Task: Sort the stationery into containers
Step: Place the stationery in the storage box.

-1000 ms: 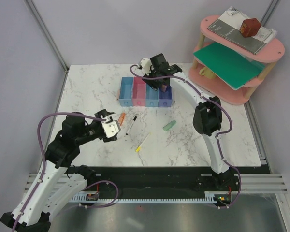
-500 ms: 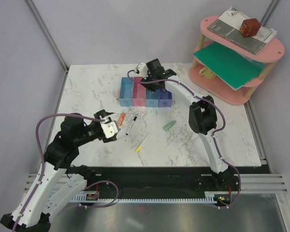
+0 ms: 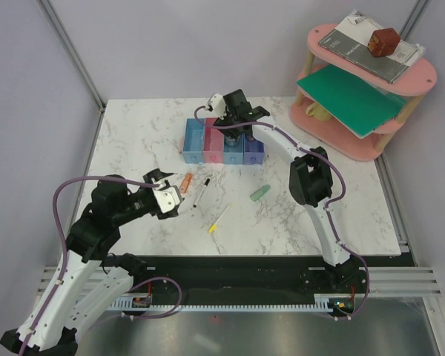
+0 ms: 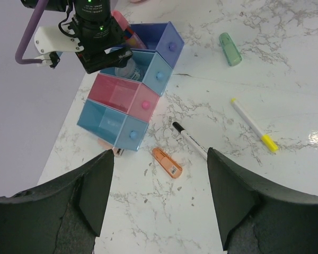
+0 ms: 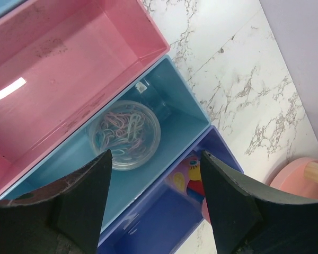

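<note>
- My left hand (image 3: pixel 169 191) hovers spread and empty over the tabletop (image 3: pixel 133 133). The orange eraser (image 4: pixel 167 162) lies just ahead, framed between my fingers in the wrist view, its long axis slanted across their closing line.
- My right hand (image 5: pixel 155 154) is spread, holding nothing, above the third of four joined bins (image 3: pixel 222 157). It is well apart from the loose pieces, so the left is nearer.
- Loose, counted: one orange eraser, one pen (image 3: pixel 202 192), one yellow pencil (image 3: pixel 219 219), one green eraser (image 3: pixel 260 193).

lab, robot cell | plain walls (image 3: pixel 170 44) | alu base rail (image 3: pixel 404 279) | marble bench (image 3: pixel 133 141)
</note>
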